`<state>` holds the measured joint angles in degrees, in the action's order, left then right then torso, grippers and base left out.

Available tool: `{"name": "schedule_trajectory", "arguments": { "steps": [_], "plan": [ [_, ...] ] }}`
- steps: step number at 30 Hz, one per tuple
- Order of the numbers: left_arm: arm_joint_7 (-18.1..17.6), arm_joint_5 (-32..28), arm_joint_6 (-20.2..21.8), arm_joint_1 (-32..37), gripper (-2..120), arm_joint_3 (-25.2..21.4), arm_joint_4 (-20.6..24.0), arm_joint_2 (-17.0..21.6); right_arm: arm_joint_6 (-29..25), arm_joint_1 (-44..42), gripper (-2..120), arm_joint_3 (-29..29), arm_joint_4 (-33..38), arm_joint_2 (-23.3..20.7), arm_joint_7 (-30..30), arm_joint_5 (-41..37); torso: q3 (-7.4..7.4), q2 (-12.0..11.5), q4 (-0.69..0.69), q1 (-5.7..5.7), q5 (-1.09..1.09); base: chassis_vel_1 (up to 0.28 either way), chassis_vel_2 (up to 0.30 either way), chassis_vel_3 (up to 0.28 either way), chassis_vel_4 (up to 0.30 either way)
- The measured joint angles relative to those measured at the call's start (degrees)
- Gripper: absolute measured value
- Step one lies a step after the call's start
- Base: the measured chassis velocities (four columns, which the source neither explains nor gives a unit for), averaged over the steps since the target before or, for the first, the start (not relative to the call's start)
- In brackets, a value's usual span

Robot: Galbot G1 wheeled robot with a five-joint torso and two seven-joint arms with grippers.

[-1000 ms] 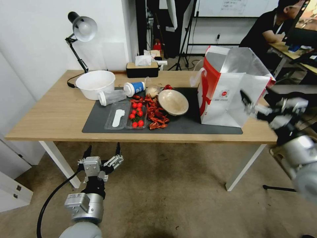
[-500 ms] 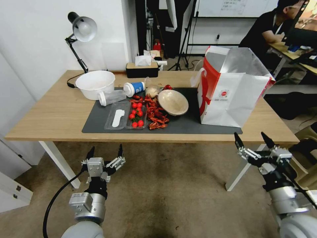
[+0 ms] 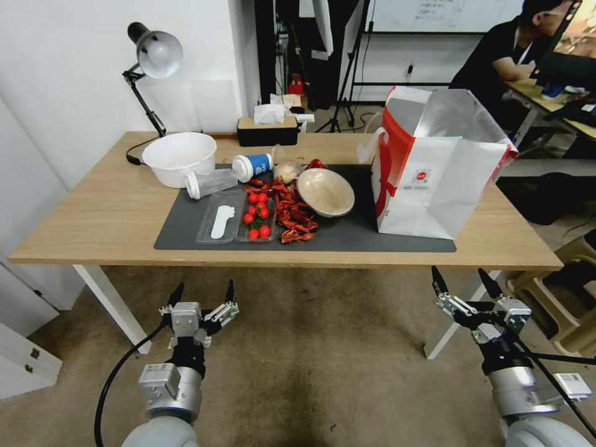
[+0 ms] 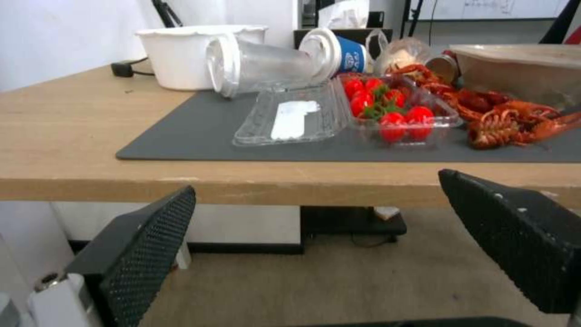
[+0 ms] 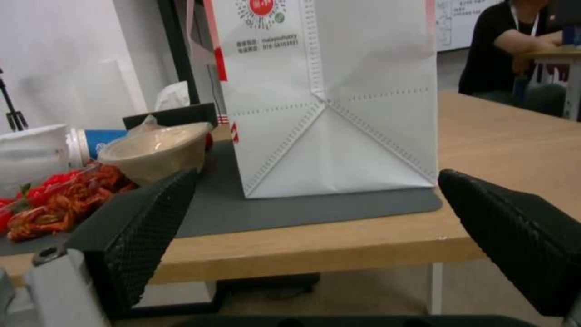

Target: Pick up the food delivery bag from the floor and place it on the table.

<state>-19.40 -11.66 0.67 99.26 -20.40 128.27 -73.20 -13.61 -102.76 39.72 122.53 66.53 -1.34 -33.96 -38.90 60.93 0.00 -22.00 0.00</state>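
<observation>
White paper food delivery bag (image 3: 428, 180) stands upright, open-topped, on the table (image 3: 99, 217) mat's right end, cherry tomatoes (image 3: 257, 214) in a clear tray, both the left gripper (image 3: 203, 290) and right gripper (image 3: 460, 280) spread wide, empty, over the floor (image 3: 323, 366).

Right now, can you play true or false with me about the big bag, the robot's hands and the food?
1. The food delivery bag stands upright on the table. True.
2. The right end effector is holding the bag. False: it is open, in front of the table edge and below the tabletop, apart from the bag.
3. The left end effector is open. True.
4. The cherry tomatoes are inside the white bowl. False: they sit in a clear tray on the dark mat.
</observation>
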Motion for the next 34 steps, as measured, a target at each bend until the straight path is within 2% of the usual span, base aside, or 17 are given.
{"name": "schedule_trajectory", "arguments": {
  "steps": [34],
  "plan": [
    [-0.6, 0.1, -0.2, 0.0, 100, -0.1, 0.1, 0.0, 0.2, 0.2, 100, 0.0, -0.5, -0.1, -0.6, -0.7, 0.00, 0.0, 0.00, 0.00, 0.00, 0.000, 0.000, 0.000, 0.000]
  ]
}}
